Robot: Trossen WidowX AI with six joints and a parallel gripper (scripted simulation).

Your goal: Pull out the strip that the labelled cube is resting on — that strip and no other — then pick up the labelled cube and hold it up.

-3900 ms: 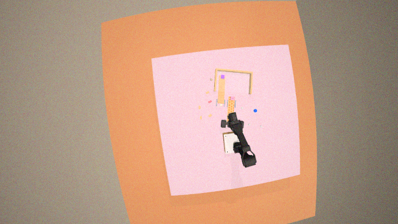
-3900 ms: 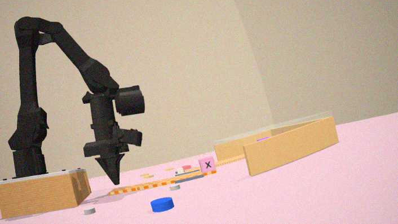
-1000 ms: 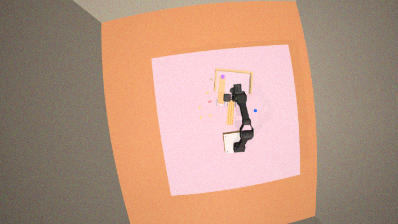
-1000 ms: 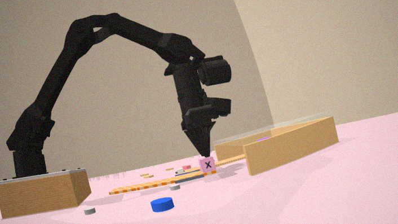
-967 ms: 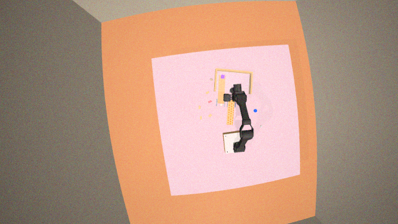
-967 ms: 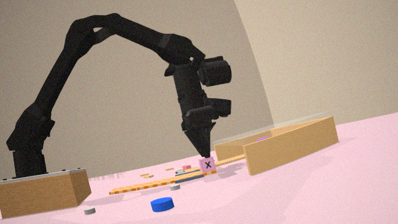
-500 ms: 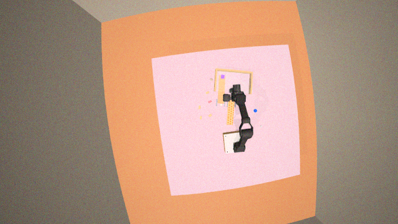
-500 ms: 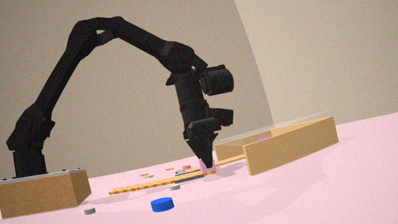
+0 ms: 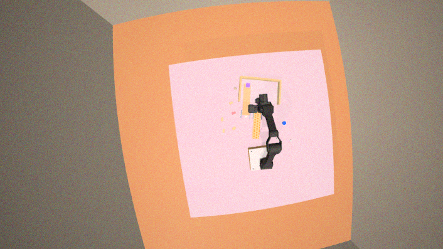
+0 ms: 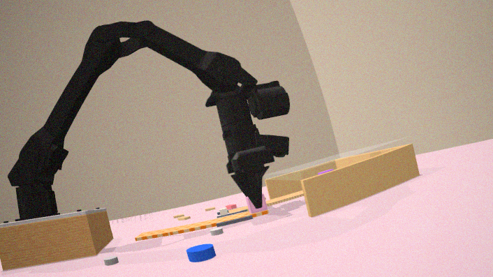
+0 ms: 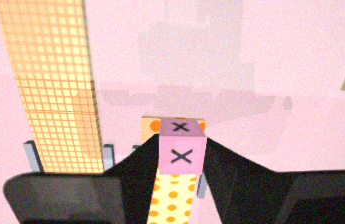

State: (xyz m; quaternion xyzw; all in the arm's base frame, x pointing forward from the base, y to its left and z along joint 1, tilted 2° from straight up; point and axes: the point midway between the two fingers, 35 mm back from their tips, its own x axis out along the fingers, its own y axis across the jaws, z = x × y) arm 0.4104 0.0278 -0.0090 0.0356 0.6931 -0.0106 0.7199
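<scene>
The small pink cube marked with a black X point(image 11: 181, 150) sits pinched between the black fingers of the claw point(image 11: 182, 165), which are pressed against its two side faces; its underside rests on the far end of the yellow strip with orange dots point(image 11: 172, 202). The wrist view alone shows the marks: one X on the face turned toward the camera and another on the face above it. In the exterior view the claw point(image 10: 254, 201) covers most of the cube point(image 10: 255, 206), so only its lower pink part shows and no mark can be read. From overhead the cube is hidden under the black arm point(image 9: 268, 120).

The dotted strip point(image 10: 188, 228) lies flat on the pink table top point(image 10: 382, 229), its long axis running from under the claw back toward the robot's wooden base block point(image 10: 54, 237). Beside it, left of the claw in the wrist view, lies an orange strip with a fine grid pattern point(image 11: 56, 85), parallel and well apart; its far end reaches into the low tan wooden frame point(image 10: 359, 178) beyond the claw, where a small purple block point(image 9: 247, 84) sits. Short grey upright posts point(image 11: 32, 156) stand at the strips' edges near the claw.

A flat blue disc point(image 10: 200, 252) lies to the claw's right. The overhead and exterior views show small tan and red chips point(image 9: 233, 113) scattered on the grid strip's far side.
</scene>
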